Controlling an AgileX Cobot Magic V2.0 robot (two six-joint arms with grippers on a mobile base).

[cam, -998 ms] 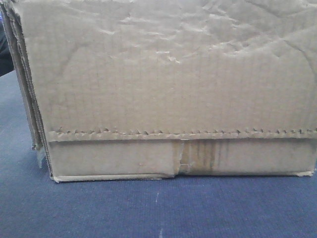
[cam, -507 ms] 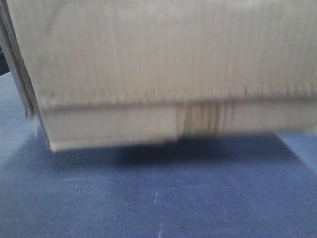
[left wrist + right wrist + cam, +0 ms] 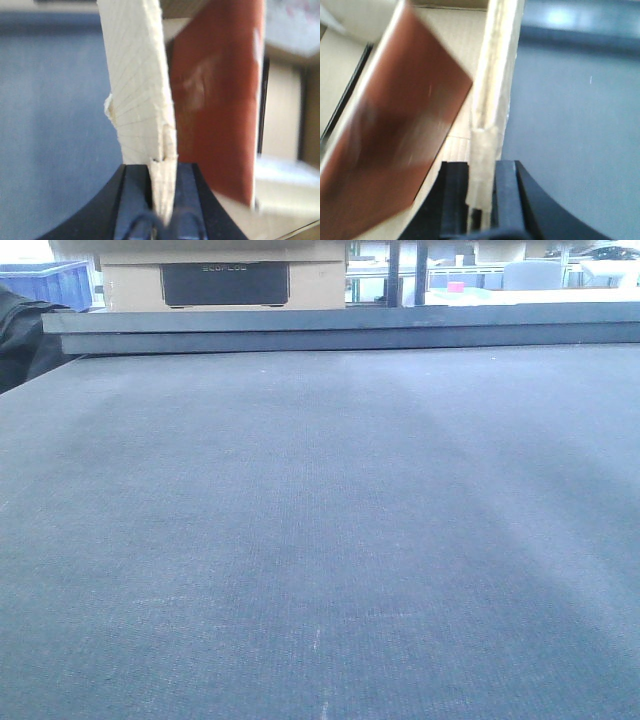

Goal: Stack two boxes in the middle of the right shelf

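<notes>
My left gripper (image 3: 162,200) is shut on the upright cardboard wall (image 3: 140,100) of a box. In the right wrist view, my right gripper (image 3: 482,200) is likewise shut on a cardboard wall (image 3: 495,75) of the box. Both wrist views show a blurred red-brown panel (image 3: 215,100) (image 3: 395,140) on the inner side of each wall. Only the bottom of this box shows in the front view, at the top edge. The blue-grey table top (image 3: 320,540) lies beneath. The right shelf middle is out of view.
Past the table's raised far edge (image 3: 340,325) stands a tan carton with a black panel (image 3: 225,285). A blue bin (image 3: 50,280) sits to its left. Something dark (image 3: 20,340) is at the table's left edge.
The cardboard box that filled the front view a second ago has gone up and almost out of that view, leaving the table top and the background showing.
</notes>
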